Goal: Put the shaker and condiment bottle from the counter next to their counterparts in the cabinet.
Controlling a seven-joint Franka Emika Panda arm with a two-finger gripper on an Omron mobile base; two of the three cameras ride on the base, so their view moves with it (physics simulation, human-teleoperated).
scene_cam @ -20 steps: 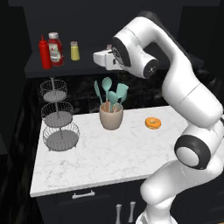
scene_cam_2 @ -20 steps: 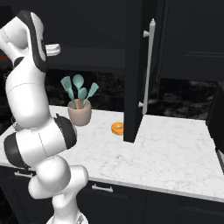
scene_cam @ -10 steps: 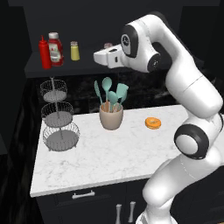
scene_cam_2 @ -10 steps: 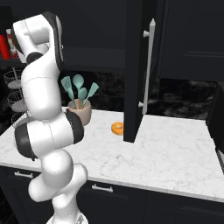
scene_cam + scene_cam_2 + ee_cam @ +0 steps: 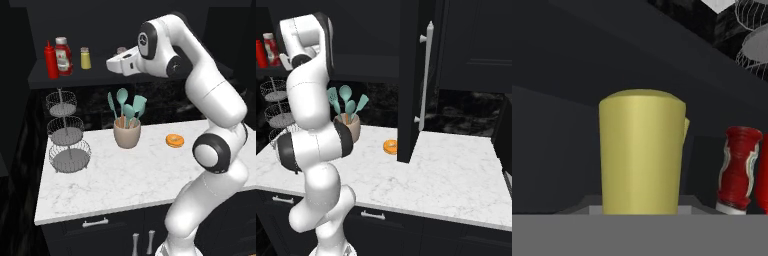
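My gripper (image 5: 114, 61) hangs level with the dark cabinet shelf (image 5: 100, 75), right of the bottles, shut on a yellow-olive shaker (image 5: 641, 155). Its grey cap (image 5: 121, 50) peeks above the hand. In the hand view, which is rolled upside down, the held shaker stands close in the middle. On the shelf stand the slim red condiment bottle (image 5: 50, 60), the wider ketchup bottle (image 5: 62, 49) with white cap, and the matching shaker (image 5: 85, 58). The ketchup bottle (image 5: 739, 170) also shows beyond the held shaker. The white marble counter (image 5: 125, 175) lies below.
A three-tier wire basket stand (image 5: 67, 135) stands at the counter's left. A beige crock of teal utensils (image 5: 127, 132) sits mid-counter, with an orange ring-shaped pastry (image 5: 174, 140) to its right. An open dark cabinet door (image 5: 416, 80) with a long handle hangs over the counter on the right.
The arm's upper links have swung and risen. The hand with the shaker has stayed beside the shelf, edging slightly towards it. The shelf items have not moved.
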